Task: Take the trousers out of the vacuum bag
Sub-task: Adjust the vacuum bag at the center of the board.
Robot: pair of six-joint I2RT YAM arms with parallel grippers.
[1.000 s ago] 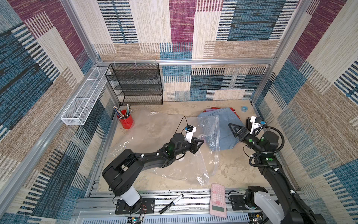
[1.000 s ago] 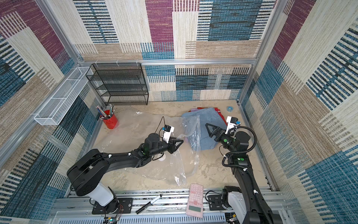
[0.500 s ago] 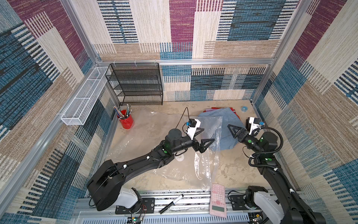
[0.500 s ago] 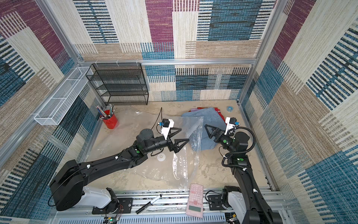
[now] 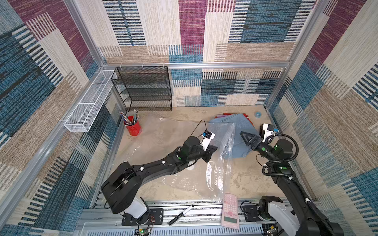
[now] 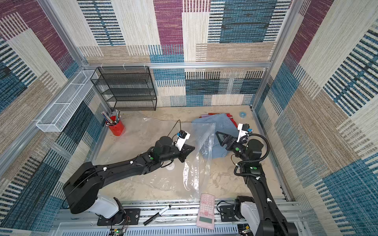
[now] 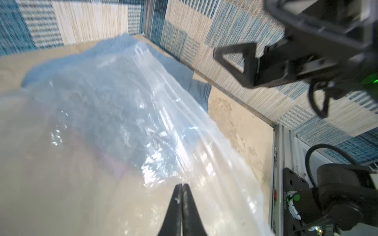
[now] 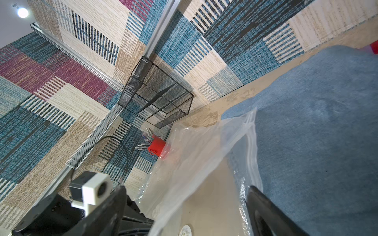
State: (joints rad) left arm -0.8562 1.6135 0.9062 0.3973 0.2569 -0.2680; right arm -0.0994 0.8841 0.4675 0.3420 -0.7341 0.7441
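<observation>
trousers [image 5: 238,124] sitting stacked far-right on tabletop [image 5: 249,179], denim pair [image 5: 242,133] on top, mostly out; vacuum bag [image 5: 226,141] lip overlapping its near corner. left tool [image 7: 182,187] clenching shut at the film, pinch unclear; right tool [image 5: 245,139] hovering spread over denim pair. remaining: pulling bag clear.

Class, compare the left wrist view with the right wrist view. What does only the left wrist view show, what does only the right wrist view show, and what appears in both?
Only the left wrist view: the left end effector's tips, pressed shut at the film of the vacuum bag, and the right arm's base.

Only the right wrist view: the black mesh rack, the red pen cup and the white valve.

Both: the vacuum bag, with the denim trousers showing through and beside it.
</observation>
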